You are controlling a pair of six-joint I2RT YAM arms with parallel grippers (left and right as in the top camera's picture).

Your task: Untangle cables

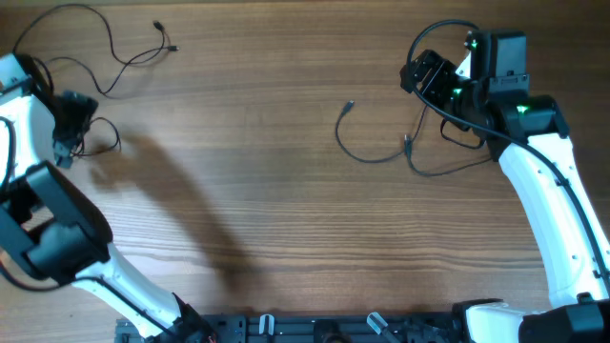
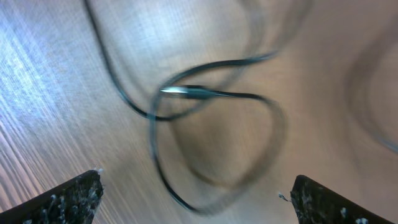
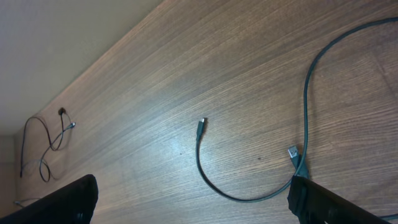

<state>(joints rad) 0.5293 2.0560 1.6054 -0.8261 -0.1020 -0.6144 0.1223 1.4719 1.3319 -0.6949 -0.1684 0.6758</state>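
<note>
The cables lie apart as thin black cords. One cable trails across the far left, its plugs near the top. A small loop lies by my left gripper, which hovers open just above it. In the blurred left wrist view that loop and a silver-tipped plug lie between the spread fingertips; nothing is gripped. A third cord curves on the right, with a plug at its free end. My right gripper is open above it and empty.
Bare wooden tabletop fills the middle. The thicker cable of the right arm arcs over its wrist. The arm bases and a black rail sit along the near edge. The far-left cord shows small in the right wrist view.
</note>
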